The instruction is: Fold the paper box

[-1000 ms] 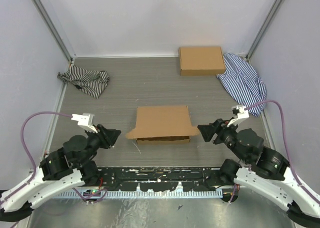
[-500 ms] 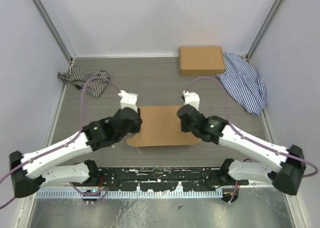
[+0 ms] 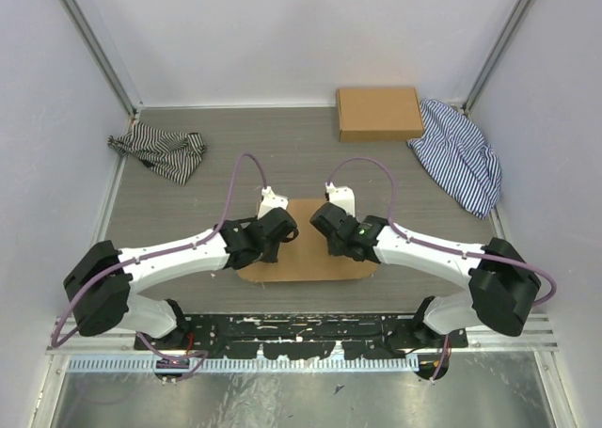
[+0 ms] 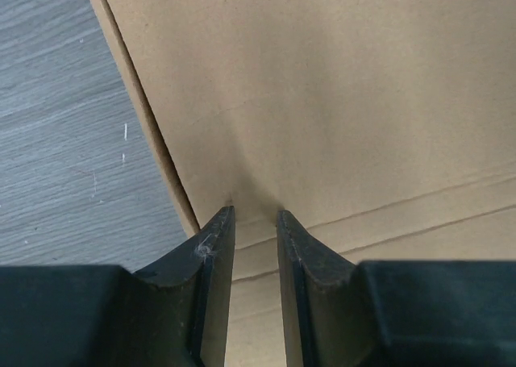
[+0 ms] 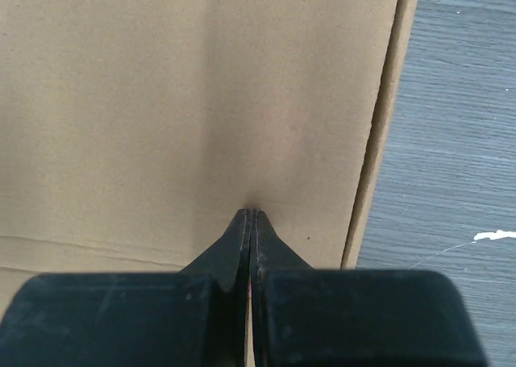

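The paper box (image 3: 303,259) lies flat as a brown cardboard panel in the middle of the table. Both arms reach over it from either side. In the left wrist view, my left gripper (image 4: 254,214) stands slightly open, both tips touching the paper box (image 4: 322,101) near its left edge, above two crease lines, with nothing between the fingers. In the right wrist view, my right gripper (image 5: 252,212) is shut, its joined tips pressing on the paper box (image 5: 161,101) close to its right edge. From above, the left gripper (image 3: 279,230) and right gripper (image 3: 327,226) sit close together over the panel.
A neat closed cardboard box (image 3: 379,114) sits at the back right. Beside it lies a blue striped cloth (image 3: 458,155). A black-and-white striped cloth (image 3: 160,152) lies at the back left. White walls enclose the table on three sides.
Both arms moved down and inward from the box's front corners and came together at its middle. The right gripper shut. The box now lies flatter.
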`<state>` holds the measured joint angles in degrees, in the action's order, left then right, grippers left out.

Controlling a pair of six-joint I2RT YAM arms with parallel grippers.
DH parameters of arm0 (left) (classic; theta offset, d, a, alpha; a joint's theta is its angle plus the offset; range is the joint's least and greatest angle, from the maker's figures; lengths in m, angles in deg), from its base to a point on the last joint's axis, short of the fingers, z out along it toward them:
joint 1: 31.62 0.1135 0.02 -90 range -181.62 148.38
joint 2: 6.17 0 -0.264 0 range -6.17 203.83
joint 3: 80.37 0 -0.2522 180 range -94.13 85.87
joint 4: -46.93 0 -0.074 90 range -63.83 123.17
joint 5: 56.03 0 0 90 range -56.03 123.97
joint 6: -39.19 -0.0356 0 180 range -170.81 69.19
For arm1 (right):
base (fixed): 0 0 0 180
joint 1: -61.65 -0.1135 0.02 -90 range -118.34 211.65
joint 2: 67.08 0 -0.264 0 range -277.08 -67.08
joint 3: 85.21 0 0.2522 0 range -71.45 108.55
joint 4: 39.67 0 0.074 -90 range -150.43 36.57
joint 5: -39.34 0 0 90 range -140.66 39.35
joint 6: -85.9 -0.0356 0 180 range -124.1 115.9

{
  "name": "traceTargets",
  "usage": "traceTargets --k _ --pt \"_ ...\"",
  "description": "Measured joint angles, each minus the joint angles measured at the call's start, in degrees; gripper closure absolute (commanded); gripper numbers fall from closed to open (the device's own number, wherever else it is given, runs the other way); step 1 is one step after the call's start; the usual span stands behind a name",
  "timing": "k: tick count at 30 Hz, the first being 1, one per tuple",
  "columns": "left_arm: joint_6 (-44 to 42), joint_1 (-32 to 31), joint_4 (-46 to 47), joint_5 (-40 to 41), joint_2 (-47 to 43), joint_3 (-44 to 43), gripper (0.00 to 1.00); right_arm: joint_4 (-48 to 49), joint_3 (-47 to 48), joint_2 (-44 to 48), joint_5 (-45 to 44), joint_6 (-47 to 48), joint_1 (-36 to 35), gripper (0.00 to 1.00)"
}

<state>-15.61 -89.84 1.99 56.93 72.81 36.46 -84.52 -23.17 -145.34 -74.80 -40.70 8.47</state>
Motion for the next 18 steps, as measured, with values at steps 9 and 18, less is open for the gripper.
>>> traceTargets --k 9,18 --pt "1.42 0.55 0.66 0.90 0.96 -0.55 0.62 1.90 0.52 -1.53 -1.33 0.00 0.04 0.99" --pt "0.79 6.99 -2.40 1.40 -13.51 -0.20 0.47 -0.33 3.41 0.04 -0.20 -0.42 0.76 0.37"
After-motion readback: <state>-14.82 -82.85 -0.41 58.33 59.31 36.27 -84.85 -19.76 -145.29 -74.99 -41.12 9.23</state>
